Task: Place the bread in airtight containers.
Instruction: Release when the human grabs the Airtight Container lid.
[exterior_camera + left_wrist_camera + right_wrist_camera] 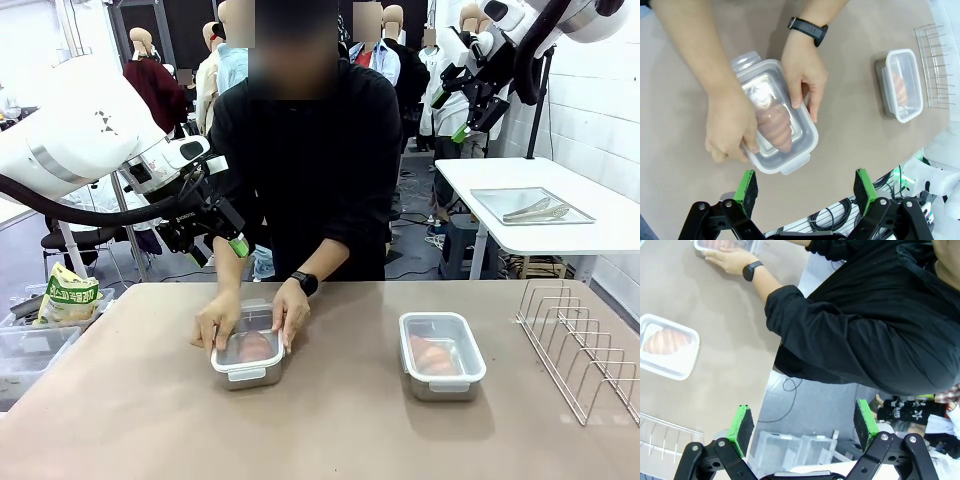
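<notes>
1. A tan bench (pixel 330 420) runs across the room, with a person in a black top standing at its far edge and a white side table behind to the right.
2. The left hand (pixel 809 187) hangs above the bench near the person, its green-padded fingers spread wide apart and holding nothing.
3. The right hand (pixel 803 422) is raised high off to the side, over the bench's edge and the floor, fingers likewise wide apart and empty.
4. Just past the left hand, the person's two hands (pixel 218 322) press on the clear lid of the near container (pixel 247 360), one on each side; a wristwatch (pixel 304 283) is on one wrist.
5. Inside that steel tin lies a croissant (pixel 774 125), visible through the lid.
6. Well apart to the right stands the second container (pixel 441 355), lid on, with another croissant (pixel 433 354) inside.
7. Farther right, a wire rack (pixel 583 345) sits on the bench edge.
8. At the far left, clear plastic bins (pixel 30 350) and a printed bag (pixel 68 296) sit beside the bench.
</notes>
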You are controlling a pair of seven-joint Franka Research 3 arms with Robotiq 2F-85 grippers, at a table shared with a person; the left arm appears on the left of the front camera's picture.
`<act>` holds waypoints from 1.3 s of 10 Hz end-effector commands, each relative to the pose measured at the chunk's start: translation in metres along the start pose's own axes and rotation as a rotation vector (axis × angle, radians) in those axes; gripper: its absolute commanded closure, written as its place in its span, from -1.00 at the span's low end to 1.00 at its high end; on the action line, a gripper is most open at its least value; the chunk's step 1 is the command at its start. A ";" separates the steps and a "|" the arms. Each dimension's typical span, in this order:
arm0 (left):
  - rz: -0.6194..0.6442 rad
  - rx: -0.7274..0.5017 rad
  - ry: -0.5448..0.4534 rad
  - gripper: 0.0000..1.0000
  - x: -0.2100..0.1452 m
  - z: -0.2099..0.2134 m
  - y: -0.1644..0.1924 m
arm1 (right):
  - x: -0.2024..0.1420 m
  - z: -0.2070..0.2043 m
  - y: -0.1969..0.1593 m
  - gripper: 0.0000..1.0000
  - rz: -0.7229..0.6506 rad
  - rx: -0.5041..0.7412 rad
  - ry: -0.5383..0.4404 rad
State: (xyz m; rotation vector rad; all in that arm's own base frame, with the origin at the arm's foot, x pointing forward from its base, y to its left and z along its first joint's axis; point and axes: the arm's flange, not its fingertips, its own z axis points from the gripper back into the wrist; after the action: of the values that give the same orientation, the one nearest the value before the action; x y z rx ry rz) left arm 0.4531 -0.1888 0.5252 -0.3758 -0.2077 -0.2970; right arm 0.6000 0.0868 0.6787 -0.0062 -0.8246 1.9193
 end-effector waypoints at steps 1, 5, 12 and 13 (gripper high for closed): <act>-0.001 0.020 0.000 -1.00 0.000 0.001 0.001 | 0.000 -0.002 0.001 -1.00 0.000 -0.019 -0.015; -0.001 0.020 0.000 -1.00 0.000 0.001 0.001 | 0.000 -0.002 0.001 -1.00 0.000 -0.019 -0.015; -0.001 0.020 0.000 -1.00 0.000 0.001 0.001 | 0.000 -0.002 0.001 -1.00 0.000 -0.019 -0.015; -0.001 0.020 0.000 -1.00 0.000 0.001 0.001 | 0.000 -0.002 0.001 -1.00 0.000 -0.019 -0.015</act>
State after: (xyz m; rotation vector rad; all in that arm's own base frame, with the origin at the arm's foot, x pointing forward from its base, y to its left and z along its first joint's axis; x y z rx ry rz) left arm 0.4531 -0.1888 0.5252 -0.3758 -0.2077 -0.2970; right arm 0.6000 0.0868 0.6787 -0.0063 -0.8246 1.9193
